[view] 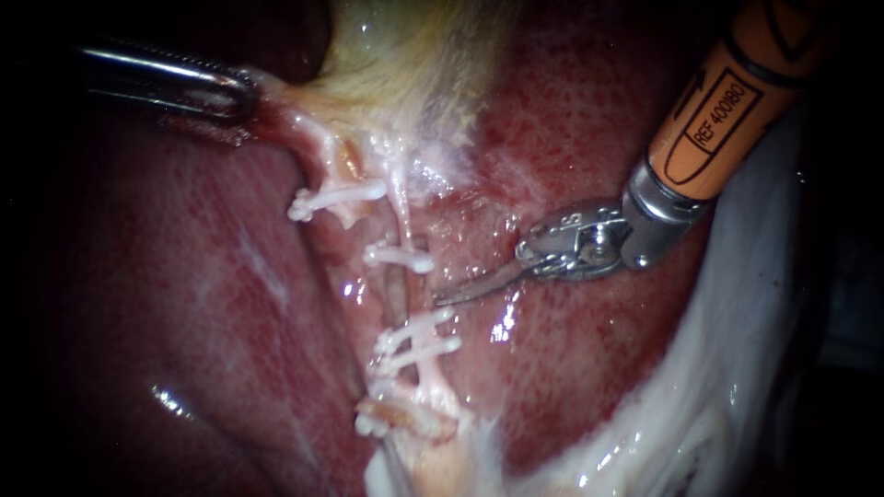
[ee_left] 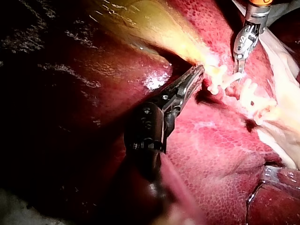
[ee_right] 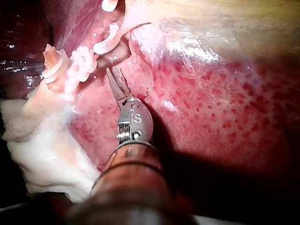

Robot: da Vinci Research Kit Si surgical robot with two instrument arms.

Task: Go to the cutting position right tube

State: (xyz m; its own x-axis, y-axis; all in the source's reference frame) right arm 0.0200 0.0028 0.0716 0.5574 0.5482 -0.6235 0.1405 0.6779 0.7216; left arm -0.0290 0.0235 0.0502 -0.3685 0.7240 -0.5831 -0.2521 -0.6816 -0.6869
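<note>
Landmark: the single white plastic clip (view: 398, 257) set across the right tube (view: 396, 299), a thin pale-pink strand lying on the dark red, wet liver (view: 184, 304). The tube comes off the yellowish, glossy gallbladder (view: 405, 64) and passes through that clip. Past the clip there is a short bare stretch, then the white paired clips (view: 416, 339) on the side away from the gallbladder.

The orange-shafted right instrument (view: 451, 294), tipped with thin steel blades, sits just beside that bare stretch and is not yet across the tube. Its blades look pressed together with nothing between them. The slim silvery left instrument (view: 241, 92) is well apart from the clip, on the gallbladder side. Its jaws are pinching the gallbladder's pale neck tissue, which looks taut.

Risks, my read:
- Blades are closed. Pushing in like this would prod the tube instead of straddling it, so they need to spread first.
- The bare stretch past the clip is short. Drift toward the clip or toward the pair puts steel on plastic and could knock one loose.
- The blade tip rides close to the liver. Going too deep would score the surface.
- The pale left tube (view: 322, 156), carrying its own clip, lies just beyond the landmark clip, on the side away from the blades. An overshoot reaches it.
- If the left grip slips, tension drops and the tube moves off line.
</note>
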